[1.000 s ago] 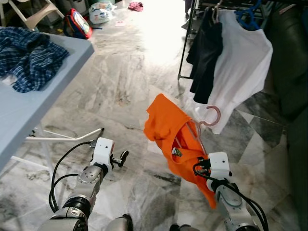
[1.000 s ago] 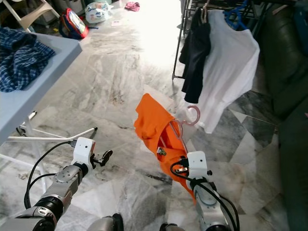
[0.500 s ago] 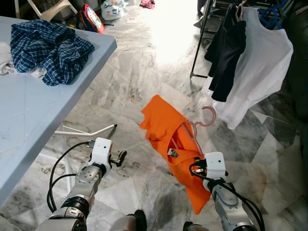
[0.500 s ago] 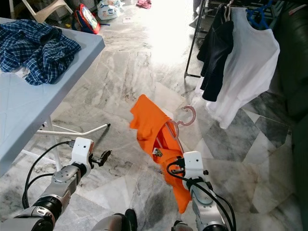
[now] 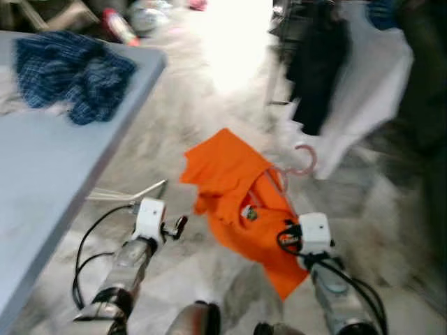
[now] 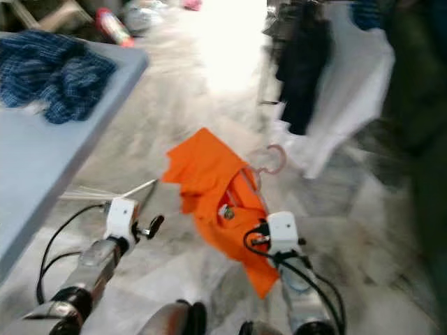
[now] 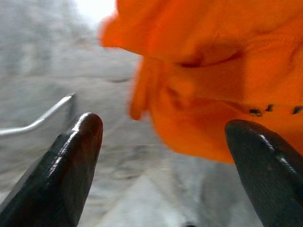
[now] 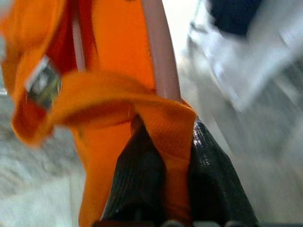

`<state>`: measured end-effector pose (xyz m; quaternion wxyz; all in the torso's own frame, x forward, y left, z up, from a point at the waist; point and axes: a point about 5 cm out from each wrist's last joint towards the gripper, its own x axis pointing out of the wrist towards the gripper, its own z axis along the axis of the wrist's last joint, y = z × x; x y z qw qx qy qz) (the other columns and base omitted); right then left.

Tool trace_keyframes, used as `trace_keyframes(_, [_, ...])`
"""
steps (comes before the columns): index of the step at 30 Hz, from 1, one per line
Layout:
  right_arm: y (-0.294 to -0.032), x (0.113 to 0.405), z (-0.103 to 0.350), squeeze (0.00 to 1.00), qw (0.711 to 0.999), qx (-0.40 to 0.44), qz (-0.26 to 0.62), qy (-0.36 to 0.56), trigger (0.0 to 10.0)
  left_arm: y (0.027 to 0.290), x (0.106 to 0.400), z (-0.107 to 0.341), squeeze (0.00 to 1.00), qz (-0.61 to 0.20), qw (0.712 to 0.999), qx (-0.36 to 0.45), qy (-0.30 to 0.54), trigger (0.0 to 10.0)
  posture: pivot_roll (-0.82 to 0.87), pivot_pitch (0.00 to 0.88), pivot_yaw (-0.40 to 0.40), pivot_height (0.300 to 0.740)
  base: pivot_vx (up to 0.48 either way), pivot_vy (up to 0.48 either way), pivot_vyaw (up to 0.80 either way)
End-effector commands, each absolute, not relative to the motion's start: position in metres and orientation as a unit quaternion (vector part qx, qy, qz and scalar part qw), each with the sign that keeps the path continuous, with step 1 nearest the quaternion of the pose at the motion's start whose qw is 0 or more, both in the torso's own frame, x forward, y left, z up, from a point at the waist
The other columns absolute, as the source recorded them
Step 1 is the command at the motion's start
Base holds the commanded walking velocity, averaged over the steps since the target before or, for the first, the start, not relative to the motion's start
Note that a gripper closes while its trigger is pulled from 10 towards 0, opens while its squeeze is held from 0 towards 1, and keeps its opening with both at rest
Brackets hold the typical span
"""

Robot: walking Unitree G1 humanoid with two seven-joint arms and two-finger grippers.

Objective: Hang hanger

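Right tool (image 8: 161,156) is clamped on the pink hanger (image 5: 302,162) through a fold of the orange shirt (image 5: 234,192) draped on it, holding both above the marble floor (image 5: 209,112). Left tool (image 7: 165,156) hangs spread apart and empty beside the shirt. Clothes rack garments (image 5: 349,77) lie ahead, well apart. Views are blurred. Assessment: light load; cloth soft and liable to slide, hanger stiff. Best hold is the hanger's bar near the neck, leaving the hook free.
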<state>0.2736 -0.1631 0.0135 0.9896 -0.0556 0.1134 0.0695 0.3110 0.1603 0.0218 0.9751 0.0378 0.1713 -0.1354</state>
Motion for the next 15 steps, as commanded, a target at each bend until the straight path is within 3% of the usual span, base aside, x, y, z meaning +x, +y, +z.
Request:
trace_keyframes(1, [-0.1646,0.2787,0.0200,0.00,0.991,-0.057,0.068,0.101,10.0,0.1616,0.3053,0.0160,0.00,-0.138,0.973,0.035,0.179,10.0,0.02,0.217,0.003,0.740,0.000,0.000,0.00])
trace_keyframes(7, [-0.1618,0.2804,0.0225,0.00,0.991,-0.062,0.072,0.096,10.0,0.1593,0.3058,0.0178,0.00,-0.147,0.974,0.023,0.171,10.0,0.02,0.217,0.007,0.740,0.000,0.000,-0.40])
trace_keyframes(15, [-0.1591,0.2807,0.0247,0.00,0.991,-0.070,0.079,0.088,10.0,0.1548,0.3030,0.0159,0.00,-0.152,0.974,0.013,0.166,10.0,0.02,0.223,0.014,0.740,0.191,0.000,0.00])
